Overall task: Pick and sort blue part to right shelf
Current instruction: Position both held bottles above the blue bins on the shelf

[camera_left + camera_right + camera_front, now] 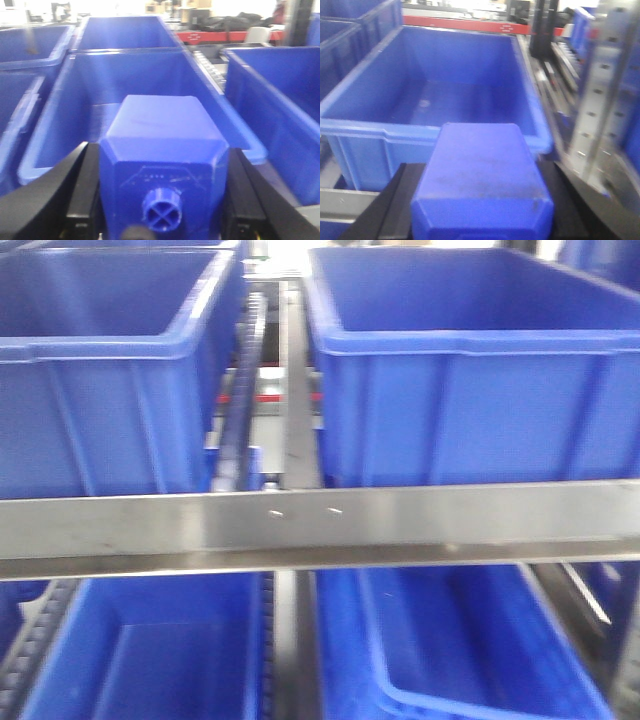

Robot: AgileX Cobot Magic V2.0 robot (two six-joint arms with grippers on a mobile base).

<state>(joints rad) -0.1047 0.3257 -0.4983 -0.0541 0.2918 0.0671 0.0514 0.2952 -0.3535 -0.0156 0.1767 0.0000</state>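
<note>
Black fingers [82, 192] of the left gripper [161, 162] are closed against both flanks of the blue part [165, 125], which lies with its round knob [161, 209] toward the wrist camera and its base pointing at an open-topped blue bin [45, 135] — the part hangs at the near rim of that bin, and whether it is over the cavity cannot be told. The right gripper [477, 175] likewise clamps a second blue block [480, 150]; its knob is out of frame, so its type cannot be told. That block sits before the front wall of a further bin [370, 145], beside a perforated steel upright [597, 100]. On the front view, the right shelf [320, 525] shows a flat steel rail [150, 530] with blue bins [470, 410] above and below it
</note>
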